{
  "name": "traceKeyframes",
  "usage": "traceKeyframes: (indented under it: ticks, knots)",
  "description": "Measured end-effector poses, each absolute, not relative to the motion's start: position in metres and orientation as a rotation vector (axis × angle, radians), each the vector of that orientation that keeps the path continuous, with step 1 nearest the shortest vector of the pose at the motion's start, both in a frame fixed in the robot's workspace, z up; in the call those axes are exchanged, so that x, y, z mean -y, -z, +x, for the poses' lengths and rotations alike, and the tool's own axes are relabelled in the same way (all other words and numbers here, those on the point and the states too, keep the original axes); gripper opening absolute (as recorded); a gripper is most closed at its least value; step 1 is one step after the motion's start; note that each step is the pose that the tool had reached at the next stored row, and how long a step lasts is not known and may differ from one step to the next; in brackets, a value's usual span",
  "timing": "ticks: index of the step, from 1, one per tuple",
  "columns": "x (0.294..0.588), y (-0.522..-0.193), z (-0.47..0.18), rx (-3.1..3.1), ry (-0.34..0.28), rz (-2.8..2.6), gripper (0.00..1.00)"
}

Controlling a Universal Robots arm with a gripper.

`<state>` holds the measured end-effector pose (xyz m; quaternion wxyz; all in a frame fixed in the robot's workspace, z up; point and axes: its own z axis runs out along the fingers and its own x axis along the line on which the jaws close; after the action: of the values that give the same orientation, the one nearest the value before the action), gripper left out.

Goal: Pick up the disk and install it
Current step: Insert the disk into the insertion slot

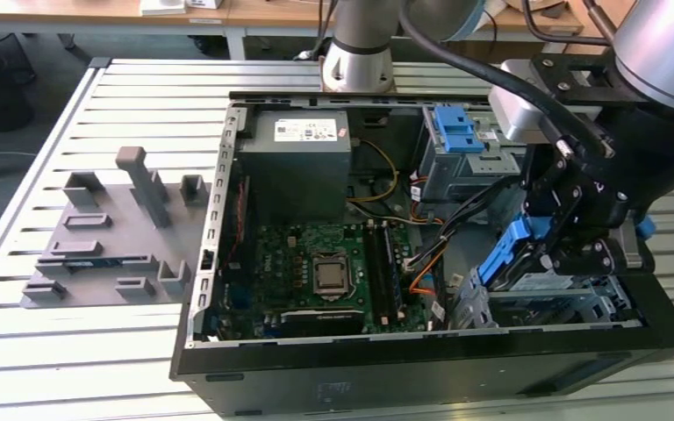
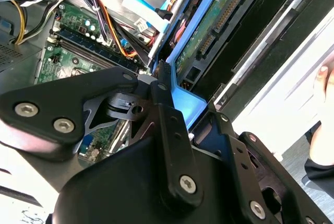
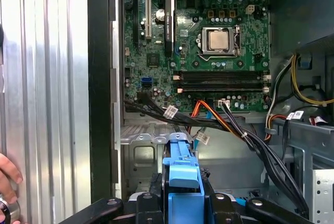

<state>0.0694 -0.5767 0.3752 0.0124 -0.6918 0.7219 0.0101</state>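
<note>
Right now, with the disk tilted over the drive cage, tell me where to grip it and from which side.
Grip the disk at its upturned blue rail, coming from above, jaws pinching across the thin thickness. It stands tilted on edge in the drive cage, so that top edge is the free one. The gripper appears shut on it that way.

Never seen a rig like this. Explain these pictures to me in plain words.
The machine is a grey robot arm ending in a black gripper. The exterior view looks down on a slatted metal table carrying an open black computer case and a grey plastic fixture. Both wrist views come from cameras riding on the arm, looking into the case at its green motherboard. The gripper appears shut on a flat silver hard disk with blue plastic side rails.
</note>
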Motion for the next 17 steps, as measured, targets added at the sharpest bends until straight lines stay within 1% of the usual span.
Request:
traceKeyframes:
  ticks: [17]
  knots:
    - [0.5767, -0.3669, 0.0694, -2.25, -0.032, -2.156, 0.36]
